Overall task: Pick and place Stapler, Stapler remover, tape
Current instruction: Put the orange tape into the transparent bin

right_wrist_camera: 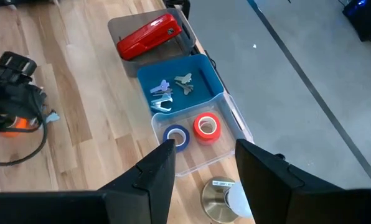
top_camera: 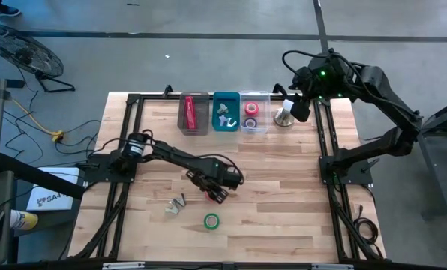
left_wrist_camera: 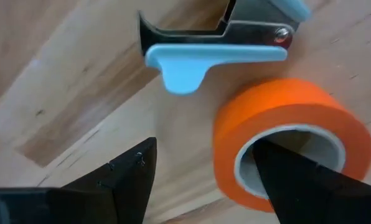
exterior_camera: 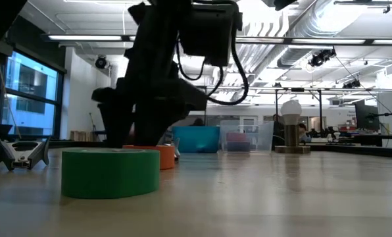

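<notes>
An orange tape roll (left_wrist_camera: 285, 106) lies flat on the table's middle. My left gripper (left_wrist_camera: 205, 142) is open over it, one finger in its core and one outside; it also shows in the high view (top_camera: 217, 191). A staple remover with light blue handles (left_wrist_camera: 216, 43) lies just beyond the roll. A green tape roll (top_camera: 211, 221) and a silvery staple remover (top_camera: 177, 204) lie nearer the front edge. The red stapler (right_wrist_camera: 149, 34) lies in a grey bin. My right gripper (right_wrist_camera: 204, 144) is open and empty above the silvery round-based object right of the clear bin. My left gripper comes from above with one finger (left_wrist_camera: 297, 180) inside the orange roll's pale core (left_wrist_camera: 322, 140) and the other finger (left_wrist_camera: 123, 180) outside the roll's wall, with a gap to it. Whether the inner finger touches the core I cannot tell. The roll rests flat on the table.
Three bins stand in a row at the far edge: the grey one (top_camera: 194, 127), a blue one (right_wrist_camera: 204, 65) with staple removers, a clear one (right_wrist_camera: 232, 118) with red and blue tape rolls. A silvery round-based object (top_camera: 283, 118) stands right of them. Bare wood lies at the table's right.
</notes>
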